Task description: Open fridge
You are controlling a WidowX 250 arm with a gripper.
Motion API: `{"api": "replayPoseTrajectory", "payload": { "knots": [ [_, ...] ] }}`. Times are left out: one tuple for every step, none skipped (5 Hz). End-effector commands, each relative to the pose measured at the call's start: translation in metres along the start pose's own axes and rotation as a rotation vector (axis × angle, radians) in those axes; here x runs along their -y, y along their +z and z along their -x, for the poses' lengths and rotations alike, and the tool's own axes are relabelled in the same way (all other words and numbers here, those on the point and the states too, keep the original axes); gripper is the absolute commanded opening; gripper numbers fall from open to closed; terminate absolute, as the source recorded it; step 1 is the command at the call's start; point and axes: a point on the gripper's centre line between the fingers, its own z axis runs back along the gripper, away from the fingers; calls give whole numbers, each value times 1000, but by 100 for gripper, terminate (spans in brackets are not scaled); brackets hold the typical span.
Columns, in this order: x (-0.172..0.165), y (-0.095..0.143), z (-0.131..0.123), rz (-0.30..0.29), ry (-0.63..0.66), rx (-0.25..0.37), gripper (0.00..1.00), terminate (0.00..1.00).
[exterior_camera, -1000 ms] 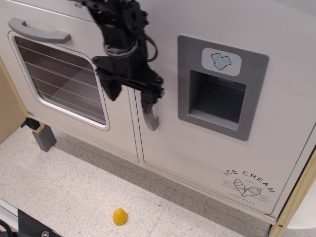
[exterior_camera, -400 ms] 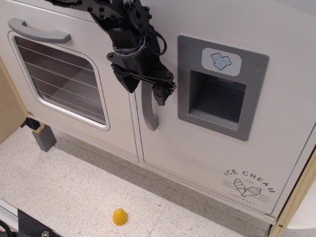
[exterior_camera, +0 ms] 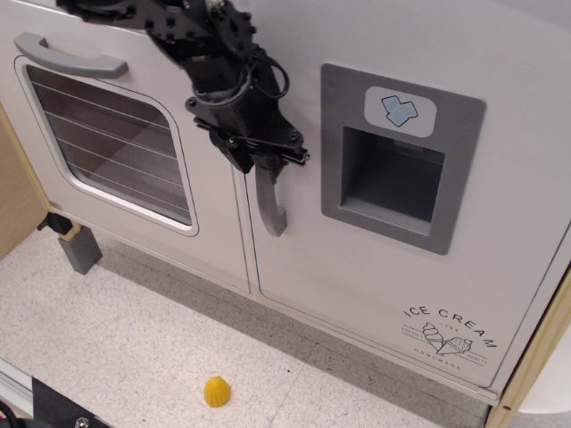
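The white fridge door [exterior_camera: 357, 267] fills the right of the view and looks closed. It has a grey recessed ice-dispenser panel [exterior_camera: 393, 169] and an "ICE CREAM" print [exterior_camera: 451, 337]. Its grey vertical handle [exterior_camera: 270, 209] runs along the door's left edge. My black gripper [exterior_camera: 265, 160] reaches down from the upper left and sits on the upper part of the handle. Its fingers are closed in on the handle from both sides and hide the handle's top.
The white windowed oven door [exterior_camera: 107, 143] with a horizontal grey handle [exterior_camera: 67, 55] is to the left of the fridge. A small yellow object [exterior_camera: 217, 390] lies on the speckled floor. A grey block [exterior_camera: 80, 250] stands at the lower left. Wooden frame edges [exterior_camera: 535, 357] flank the unit.
My gripper moved right from beside the handle to straddle it. Its fingers then closed in on the handle's upper part. The door has not moved.
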Motion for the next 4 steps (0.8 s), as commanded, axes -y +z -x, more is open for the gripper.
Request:
{"api": "replayPoseTrajectory", "payload": {
  "knots": [
    [2, 16, 10, 2, -41, 35, 0, 0],
    [7, 26, 29, 17, -66, 13, 0, 0],
    [12, 37, 50, 29, -95, 9, 0, 0],
    [15, 53, 75, 37, -135, -37, 100, 0]
  ]
}}
